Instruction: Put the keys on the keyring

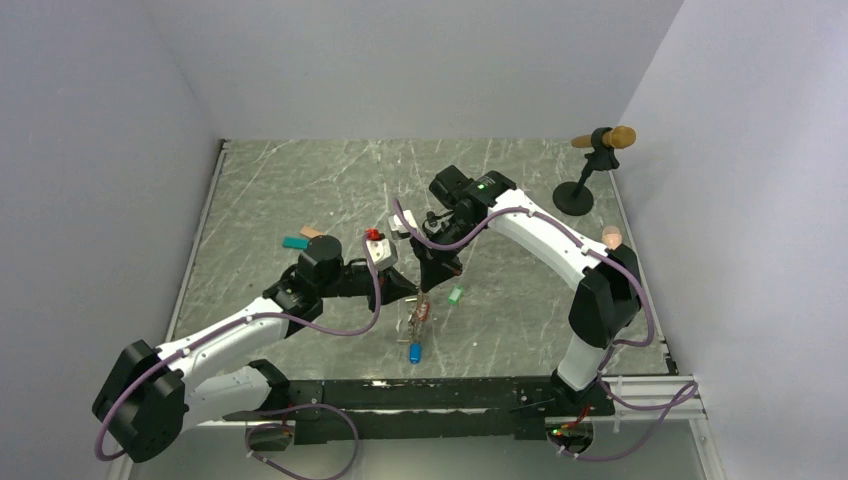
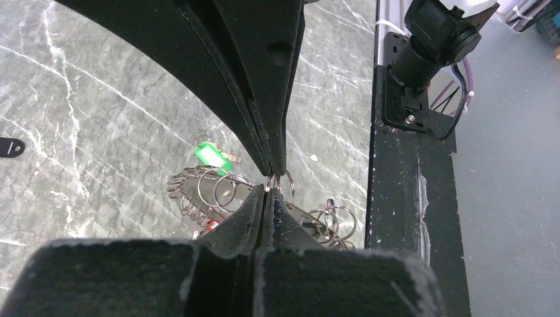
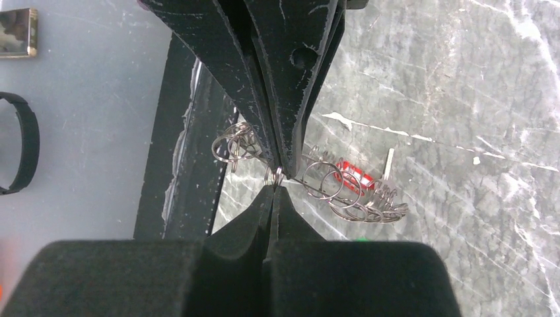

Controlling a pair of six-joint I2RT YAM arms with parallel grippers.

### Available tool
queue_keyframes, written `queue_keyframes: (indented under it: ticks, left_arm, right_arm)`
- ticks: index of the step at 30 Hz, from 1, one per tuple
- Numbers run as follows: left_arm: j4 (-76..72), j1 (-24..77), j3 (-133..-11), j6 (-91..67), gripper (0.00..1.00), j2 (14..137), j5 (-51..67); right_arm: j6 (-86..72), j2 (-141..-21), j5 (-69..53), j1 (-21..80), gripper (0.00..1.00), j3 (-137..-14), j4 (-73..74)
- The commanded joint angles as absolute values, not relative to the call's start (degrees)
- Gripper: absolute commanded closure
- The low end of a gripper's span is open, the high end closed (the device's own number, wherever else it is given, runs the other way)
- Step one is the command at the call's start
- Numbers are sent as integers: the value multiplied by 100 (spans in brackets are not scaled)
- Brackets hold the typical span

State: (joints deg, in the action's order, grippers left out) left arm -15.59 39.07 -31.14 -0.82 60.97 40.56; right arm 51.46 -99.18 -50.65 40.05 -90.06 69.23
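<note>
My L gripper (image 2: 274, 183): jaws pressed together, pinching one small wire loop of the keyring (image 2: 212, 190) right at the tips. The rest of the keyring, a bunch of silvery split rings, spreads just past my tips, to the left in L wrist view. It's lifted off the table.

My R gripper (image 3: 277, 177): also pressed together, pinching a small loop of the same bunch. In R wrist view the rings fan out to the right of the tips, w/ a red tag (image 3: 350, 173) among them.

From the top cam both sets of tips meet at nearly one spot mid-table. L comes in from the left, R from the far side, w/ the keyring just on the near side of them.

Green key (image 2: 210, 155): flat on the table just right of the bunch, not in either grip. Blue key (image 1: 414, 352): closer to my bases, at the keyring's near end; can't tell if it touches.

Further out: teal block (image 1: 295, 242) and tan block (image 1: 312, 232) side by side, just beyond my L wrist. Black tag (image 2: 10, 147) lies flat at the left edge of L wrist view. Black stand (image 1: 585, 180) w/ a tan-brown cylinder on top sits at the far right.
</note>
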Motion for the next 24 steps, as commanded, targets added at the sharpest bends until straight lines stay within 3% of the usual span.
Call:
queue_keyframes:
  ticks: [1,5,8,15,24]
  left_arm:
    - [-2130,3930,-2908,-312,100,5763,3871]
    - [-2924,3924,-2324,-692,100,5147,3454]
    - [-3604,3934,-1913,-927,100,4827,3365]
    - [-5365,3932,-1153,-1501,100,4610,3285]
    - [-5932,3935,-1220,-1570,100,5012,3665]
  right_arm:
    - [5246,-9847,-5603,3905,96,-9153,6866]
    - [5288,-9769,-5937,3719,68,-9001,6766]
    - [5586,-9690,-6242,3576,57,-8920,6870]
    - [6740,-9175,-7087,3455,57,-7964,6372]
    - [5595,-8854,-7058,3471,62,-7242,4657]
